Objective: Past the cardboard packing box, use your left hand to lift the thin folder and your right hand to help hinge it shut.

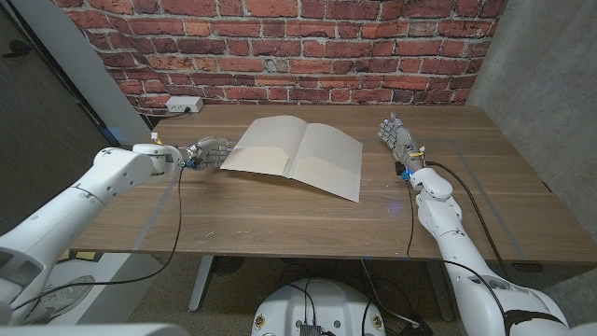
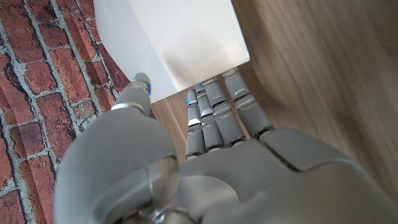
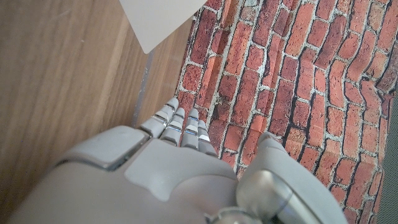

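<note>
A thin cream folder [image 1: 297, 154] lies open on the wooden table [image 1: 280, 219], its spine running toward me and its left flap raised a little off the wood. My left hand [image 1: 207, 152] is at that flap's left corner. In the left wrist view its straight fingers [image 2: 214, 115] reach to the folder's [image 2: 180, 37] edge, their tips hidden under it, with the thumb held apart beside the corner. My right hand [image 1: 399, 140] stands upright to the right of the folder, fingers apart, holding nothing. In the right wrist view the hand [image 3: 174, 168] is well short of a folder corner [image 3: 158, 18].
A brick wall [image 1: 280, 47] runs behind the table, with a white power strip [image 1: 180, 105] at its foot on the left. Black cables trail along both arms. Faint tape lines [image 1: 485, 191] mark the table's right side. A grey concrete wall [image 1: 550, 84] stands to the right.
</note>
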Controlling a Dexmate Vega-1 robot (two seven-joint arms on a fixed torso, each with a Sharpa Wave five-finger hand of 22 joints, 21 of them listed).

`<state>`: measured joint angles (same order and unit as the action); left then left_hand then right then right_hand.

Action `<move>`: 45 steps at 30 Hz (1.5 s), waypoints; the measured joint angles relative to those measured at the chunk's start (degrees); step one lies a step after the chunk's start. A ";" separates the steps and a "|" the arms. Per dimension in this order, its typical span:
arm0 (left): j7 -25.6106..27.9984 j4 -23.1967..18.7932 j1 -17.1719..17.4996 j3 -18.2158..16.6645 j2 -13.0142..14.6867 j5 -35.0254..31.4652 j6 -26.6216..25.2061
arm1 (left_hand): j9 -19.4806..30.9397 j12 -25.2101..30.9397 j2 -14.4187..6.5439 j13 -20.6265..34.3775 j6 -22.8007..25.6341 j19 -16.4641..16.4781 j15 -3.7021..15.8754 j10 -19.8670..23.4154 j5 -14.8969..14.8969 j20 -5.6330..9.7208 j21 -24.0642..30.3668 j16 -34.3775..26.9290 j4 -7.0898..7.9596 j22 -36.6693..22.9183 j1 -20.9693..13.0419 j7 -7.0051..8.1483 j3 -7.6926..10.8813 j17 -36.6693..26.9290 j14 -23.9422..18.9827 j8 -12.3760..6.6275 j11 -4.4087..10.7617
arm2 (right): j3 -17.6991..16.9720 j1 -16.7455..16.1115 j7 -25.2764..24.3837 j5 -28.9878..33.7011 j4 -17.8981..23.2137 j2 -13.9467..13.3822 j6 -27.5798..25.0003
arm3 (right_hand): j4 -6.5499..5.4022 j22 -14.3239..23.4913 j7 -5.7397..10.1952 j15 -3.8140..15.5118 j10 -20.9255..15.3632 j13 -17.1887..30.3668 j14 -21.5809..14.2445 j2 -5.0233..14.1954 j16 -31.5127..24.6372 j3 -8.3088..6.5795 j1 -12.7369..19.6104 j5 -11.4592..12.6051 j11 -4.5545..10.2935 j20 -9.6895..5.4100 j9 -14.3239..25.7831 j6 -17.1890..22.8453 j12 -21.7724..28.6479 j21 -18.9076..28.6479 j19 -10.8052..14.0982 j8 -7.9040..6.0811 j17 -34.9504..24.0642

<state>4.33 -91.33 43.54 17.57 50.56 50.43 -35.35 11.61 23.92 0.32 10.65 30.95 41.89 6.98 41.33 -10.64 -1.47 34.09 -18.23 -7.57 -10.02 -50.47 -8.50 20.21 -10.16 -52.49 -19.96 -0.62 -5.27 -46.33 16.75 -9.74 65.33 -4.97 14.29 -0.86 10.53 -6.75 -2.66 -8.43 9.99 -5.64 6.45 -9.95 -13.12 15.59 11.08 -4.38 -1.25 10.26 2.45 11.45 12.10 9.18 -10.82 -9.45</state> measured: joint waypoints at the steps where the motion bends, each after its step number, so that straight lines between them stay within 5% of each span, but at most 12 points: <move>1: -0.41 0.38 -0.26 0.19 0.00 0.02 0.11 | 0.00 -0.21 -0.27 0.00 0.63 -0.36 0.27 0.74 0.00 -0.30 0.00 0.00 0.03 -0.08 -0.27 0.02 0.32 0.04 -0.83 0.00 0.17 | 0.01 0.02 0.00 0.00 0.00 0.00 0.00 | 0.00 0.00 0.00 0.00 0.00 0.00 0.00 0.00 0.00 0.00 0.00 0.00 0.00 0.00 0.00 0.00 0.00 0.00 0.00 0.00 0.00; 6: -2.52 1.64 -0.97 0.73 -0.01 0.05 0.74 | 0.00 -0.65 -1.04 0.00 2.93 -0.97 1.41 3.90 0.00 -0.35 0.00 0.01 -0.02 -0.26 -1.04 1.07 1.40 0.04 -4.03 -0.77 1.27 | 0.04 0.12 -0.14 0.08 -0.05 0.02 0.00 | 0.00 0.00 0.00 0.00 0.00 0.00 0.00 0.00 0.00 0.00 0.00 0.00 0.00 0.00 0.00 0.00 0.00 0.00 0.00 0.00 0.00; 15: -4.98 2.85 -1.77 1.42 -0.18 -0.23 1.54 | 0.00 -1.10 -1.54 0.17 10.82 1.18 4.36 12.77 0.00 1.78 0.58 0.04 0.52 -0.55 -1.52 3.88 3.39 -0.49 -12.16 -2.54 4.35 | 0.06 0.36 -0.19 0.14 -0.40 0.05 0.00 | 0.24 0.00 -0.21 0.00 0.01 0.00 0.00 0.00 0.00 0.24 0.00 0.00 0.00 0.00 0.00 0.21 0.00 0.00 0.00 0.00 0.00; 29: -5.03 4.00 -2.70 2.22 -0.58 -1.21 2.23 | 1.69 0.07 -5.00 1.39 20.96 1.80 5.30 22.53 -0.42 3.45 2.07 -2.28 -0.61 -0.65 -4.07 6.51 7.21 -2.41 -20.87 -5.81 6.85 | -0.08 0.55 -0.21 0.23 -0.80 0.09 0.00 | 0.24 0.00 -0.21 0.00 0.01 0.00 0.00 0.00 0.00 0.24 0.00 0.00 0.00 0.01 0.00 0.21 0.00 0.00 -0.01 0.00 0.00; 35: -1.74 1.82 -2.66 2.51 -0.65 -2.57 1.46 | 2.93 1.31 -5.94 3.17 23.83 4.25 5.81 26.33 -0.50 5.90 4.45 -5.02 -1.45 -1.06 -6.24 6.86 8.53 -5.36 -23.98 -7.33 6.44 | -0.13 0.58 -0.22 0.25 -0.87 0.11 0.00 | 0.23 0.00 -0.20 0.00 0.01 0.00 0.00 0.00 0.00 0.24 0.00 0.00 0.00 0.01 0.00 0.21 0.00 0.00 -0.01 0.00 0.00; 45: 5.98 0.38 -2.70 2.86 -0.46 -5.63 -4.55 | 4.66 3.28 -5.98 5.32 24.34 5.07 5.81 28.88 -1.27 6.70 6.16 -7.94 -1.70 -1.32 -8.61 6.96 8.77 -8.74 -26.25 -8.07 5.35 | -0.21 0.59 -0.22 0.26 -0.93 0.13 0.12 | 0.23 0.00 -0.20 0.00 0.01 0.00 0.00 0.00 0.00 0.23 0.00 0.00 0.00 0.01 0.00 0.21 0.00 0.00 -0.01 0.00 0.00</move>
<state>10.31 -90.95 40.84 20.42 50.10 44.79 -39.90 16.27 27.19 -5.66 15.97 55.29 46.96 12.79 70.21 -11.91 5.23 40.25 -26.18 -9.27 -11.35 -59.08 -1.54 28.98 -18.90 -78.74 -28.04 4.73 -5.49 -45.74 16.53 -9.49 64.40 -4.84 14.41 -0.63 10.53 -6.96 -2.66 -8.42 9.99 -5.64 6.45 -9.95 -12.89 15.58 11.08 -4.39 -1.24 10.26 2.66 11.45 12.10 9.17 -10.82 -9.45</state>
